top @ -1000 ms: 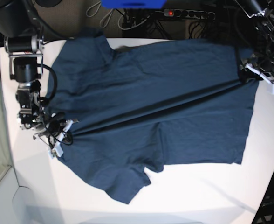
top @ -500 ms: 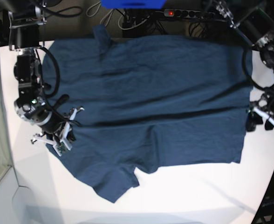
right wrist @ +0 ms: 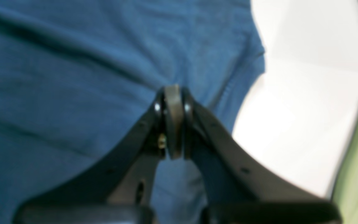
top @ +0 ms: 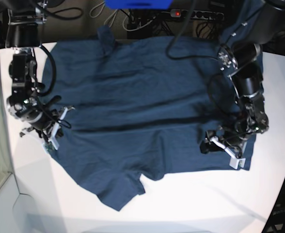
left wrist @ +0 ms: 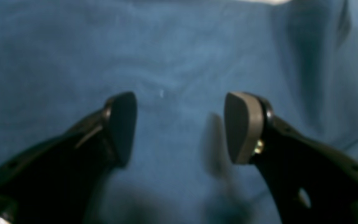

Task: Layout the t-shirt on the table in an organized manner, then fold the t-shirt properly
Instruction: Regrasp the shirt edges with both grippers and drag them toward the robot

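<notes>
Where the t-shirt (top: pixel 147 116) lies spread across the table (top: pixel 191 204), it covers most of the white top, one sleeve pointing toward the near edge, a long crease running across its middle. Left gripper (top: pixel 221 147) sits over the cloth near the hem end, on the base view's right; jaws spread apart, navy fabric showing between them in the wrist view (left wrist: pixel 179 124), nothing pinched. Right gripper (top: pixel 53 135) is at the opposite end, at the shirt's edge by bare table; jaws pressed together (right wrist: pixel 172 121). Whether any cloth is caught between them I cannot tell. Fabric lies under and just behind its fingertips, white tabletop beside.
</notes>
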### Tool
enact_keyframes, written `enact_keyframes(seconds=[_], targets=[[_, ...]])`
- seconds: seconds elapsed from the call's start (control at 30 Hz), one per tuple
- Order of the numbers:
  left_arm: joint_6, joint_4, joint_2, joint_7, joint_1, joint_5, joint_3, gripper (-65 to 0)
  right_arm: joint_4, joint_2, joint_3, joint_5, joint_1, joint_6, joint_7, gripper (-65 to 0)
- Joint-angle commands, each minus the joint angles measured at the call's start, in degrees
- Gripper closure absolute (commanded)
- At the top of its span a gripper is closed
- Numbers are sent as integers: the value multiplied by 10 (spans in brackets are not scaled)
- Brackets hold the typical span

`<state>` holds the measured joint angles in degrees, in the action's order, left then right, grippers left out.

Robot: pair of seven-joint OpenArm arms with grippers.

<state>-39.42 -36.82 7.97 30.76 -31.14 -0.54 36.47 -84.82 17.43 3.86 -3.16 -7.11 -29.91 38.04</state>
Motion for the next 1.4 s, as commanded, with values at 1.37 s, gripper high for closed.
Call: enact_keyframes(seconds=[1.37], targets=[[110,-513,-55,249,308,6,1,-433,129,-57,-146,-1,-88,2,-18,-4]])
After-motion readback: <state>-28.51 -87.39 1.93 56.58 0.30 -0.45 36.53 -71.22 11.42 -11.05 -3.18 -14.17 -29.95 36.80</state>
